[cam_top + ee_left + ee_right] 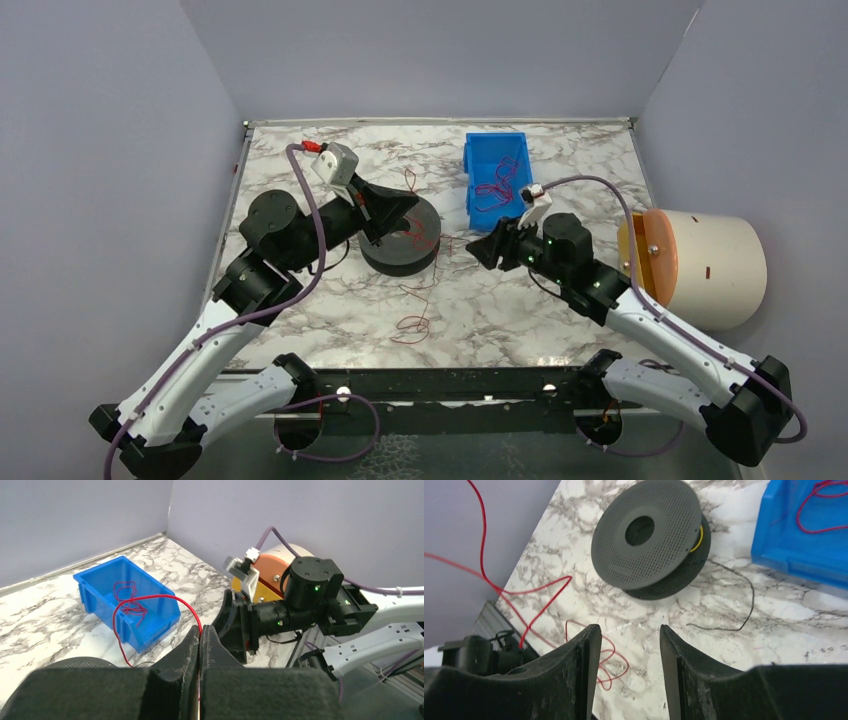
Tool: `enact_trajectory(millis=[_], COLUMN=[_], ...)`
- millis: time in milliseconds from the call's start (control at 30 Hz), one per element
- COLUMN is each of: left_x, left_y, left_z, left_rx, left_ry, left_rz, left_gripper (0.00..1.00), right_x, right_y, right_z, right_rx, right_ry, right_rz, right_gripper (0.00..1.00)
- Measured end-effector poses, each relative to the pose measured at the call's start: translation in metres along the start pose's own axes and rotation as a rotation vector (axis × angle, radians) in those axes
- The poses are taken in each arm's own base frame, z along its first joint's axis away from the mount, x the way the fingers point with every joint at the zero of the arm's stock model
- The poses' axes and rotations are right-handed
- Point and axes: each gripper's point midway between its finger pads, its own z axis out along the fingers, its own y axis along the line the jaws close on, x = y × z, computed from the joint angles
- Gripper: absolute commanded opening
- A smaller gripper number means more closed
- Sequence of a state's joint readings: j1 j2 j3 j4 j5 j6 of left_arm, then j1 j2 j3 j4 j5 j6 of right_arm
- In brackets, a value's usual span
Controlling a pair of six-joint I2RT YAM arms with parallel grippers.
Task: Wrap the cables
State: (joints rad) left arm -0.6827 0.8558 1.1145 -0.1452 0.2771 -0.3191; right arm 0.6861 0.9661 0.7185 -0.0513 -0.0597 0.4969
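A black spool [393, 258] lies flat on the marble table; it also shows in the right wrist view [646, 535]. My left gripper [408, 207] hovers above the spool and is shut on a thin red cable [150, 599], pinched between the fingertips of this gripper [200, 631]. The cable arcs up from the jaws and drops toward the spool. More red cable lies in loops in front of the spool [415, 305]. My right gripper [478, 248] is open and empty to the right of the spool; between its fingertips [630, 630] shows table, with red loops [611, 660] beside its left finger.
A blue bin [469, 160] holding tangled red cables stands at the back, behind my right gripper. A cream cylinder with an orange disc [700, 265] lies at the right edge. A thin black cable [744, 605] lies by the spool. Grey walls enclose the table.
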Motion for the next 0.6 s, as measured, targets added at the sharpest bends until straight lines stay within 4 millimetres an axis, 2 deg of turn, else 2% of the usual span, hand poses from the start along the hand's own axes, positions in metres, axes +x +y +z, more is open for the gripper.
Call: enact_trajectory(millis=[367,600], left_x=[-0.009,-0.011], left_y=[0.004,0.004], left_z=[0.007,0.011], left_rx=[-0.022,-0.019], left_ry=[-0.044,-0.05], left_rz=[-0.023,-0.029], left_gripper=[0.0,0.0], right_x=[0.07,0.079], right_y=[-0.002,0.001], right_z=[-0.006,0.0], right_rx=[-0.095,-0.109], right_ry=[0.172,0.157], right_rz=[0.092,0.233], right_gripper=[0.6,0.62])
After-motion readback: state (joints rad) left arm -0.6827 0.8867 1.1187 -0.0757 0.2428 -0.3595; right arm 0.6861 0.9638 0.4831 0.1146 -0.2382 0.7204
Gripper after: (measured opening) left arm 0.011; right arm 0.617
